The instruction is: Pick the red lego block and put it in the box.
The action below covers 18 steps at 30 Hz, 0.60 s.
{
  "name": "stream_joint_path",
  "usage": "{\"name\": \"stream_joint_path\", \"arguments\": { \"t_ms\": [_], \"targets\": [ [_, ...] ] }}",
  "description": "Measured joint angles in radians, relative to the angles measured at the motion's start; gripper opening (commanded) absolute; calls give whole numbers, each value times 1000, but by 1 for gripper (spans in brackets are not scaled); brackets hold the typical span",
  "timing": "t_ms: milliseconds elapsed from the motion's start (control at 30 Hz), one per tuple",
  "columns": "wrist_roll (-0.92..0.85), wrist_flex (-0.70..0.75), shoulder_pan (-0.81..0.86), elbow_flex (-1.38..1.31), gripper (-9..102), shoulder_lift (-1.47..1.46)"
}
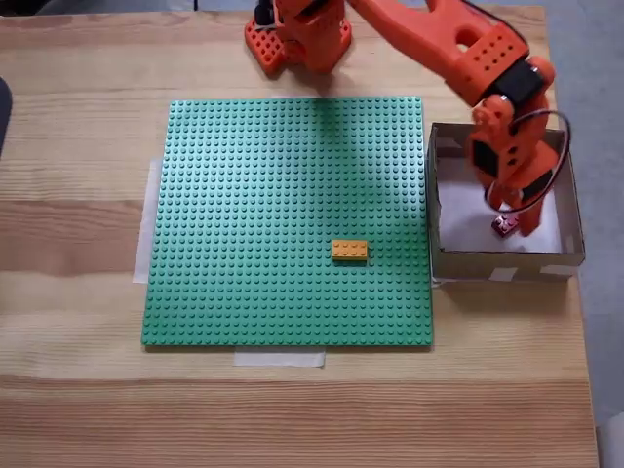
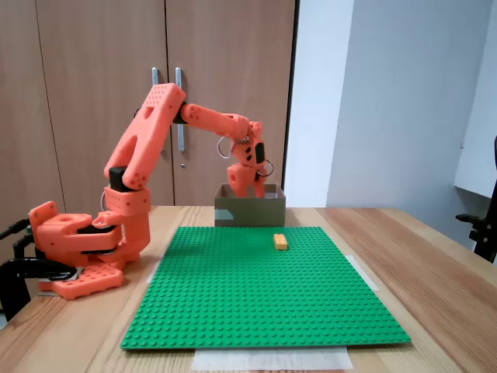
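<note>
The red lego block (image 1: 503,226) shows as a small dark-red piece at my gripper's tips, low inside the box (image 1: 507,261). My orange gripper (image 1: 512,226) points down into the box and is opening around the block, above the white bottom near the front wall. In the side-on fixed view the gripper (image 2: 249,189) dips behind the wall of the box (image 2: 250,211), which hides its fingertips and the block.
An orange-yellow brick (image 1: 350,250) (image 2: 280,242) sits on the green baseplate (image 1: 283,214), right of centre in the top-down fixed view. The arm's base (image 1: 297,39) stands at the table's far edge. The box touches the plate's right edge.
</note>
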Motion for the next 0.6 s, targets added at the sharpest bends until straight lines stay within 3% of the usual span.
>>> {"name": "stream_joint_path", "arguments": {
  "t_ms": [267, 600],
  "targets": [
    [-32, -83, 15, 178, 22, 330],
    [-140, -195, 219, 627, 14, 936]
  ]
}}
